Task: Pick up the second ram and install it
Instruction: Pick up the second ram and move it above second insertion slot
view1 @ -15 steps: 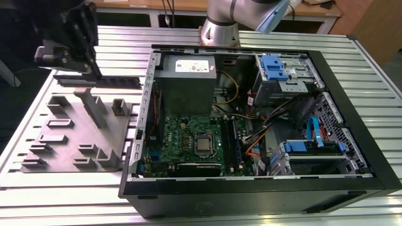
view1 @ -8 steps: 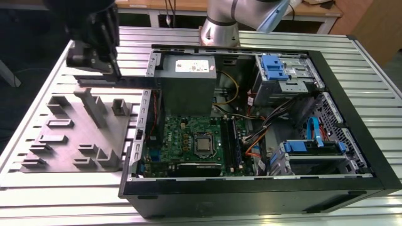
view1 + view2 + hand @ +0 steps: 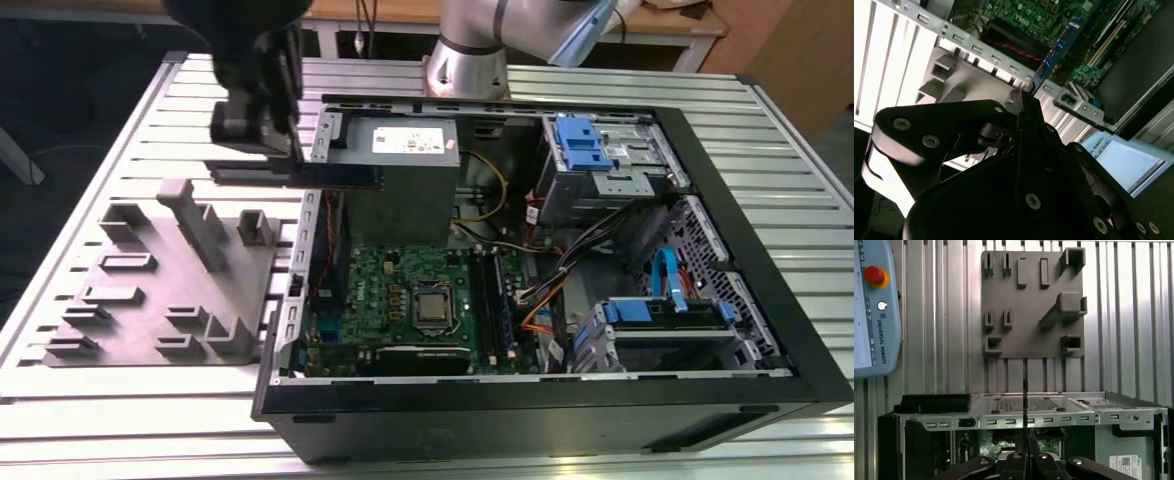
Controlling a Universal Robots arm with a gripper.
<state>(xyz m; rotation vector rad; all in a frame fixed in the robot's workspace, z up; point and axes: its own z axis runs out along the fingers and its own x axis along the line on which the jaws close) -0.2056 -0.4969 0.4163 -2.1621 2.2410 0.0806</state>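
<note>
- Exterior view: the claw (image 3: 274, 150) hangs over the wall of the open computer case (image 3: 534, 420) on the exterior view's left. It sits between the grey holder tray (image 3: 147, 290) and the motherboard (image 3: 400, 290).
- The claw is clamped on the second ram (image 3: 1056, 50). In the second wrist view it juts out from between the fingers toward the board.
- First wrist view shows the second ram (image 3: 1025, 390) edge-on, a thin dark line crossing the case's rear panel with the holder tray beyond.
- Step in hand, my read: the pick is done. The second ram is in the air at the case edge and not yet in a slot.
- The install calls for lining the long edge up with a long narrow slot (image 3: 491, 300) beside the processor socket (image 3: 434, 305), keeping it square and pressing straight in.
- I can't tell which slot is free.
- Risk: the loose cables (image 3: 547, 300) lie just beside the slots and need clearance.
- Surface: a slatted metal desk (image 3: 120, 140) carries the case and tray. A control pendant (image 3: 874, 305) lies on it near the tray.
- Room: the arm (image 3: 467, 50) comes in from behind the case. There is wooden furniture (image 3: 794, 60) at the back and dark floor (image 3: 54, 90) off the desk on the exterior view's left.
</note>
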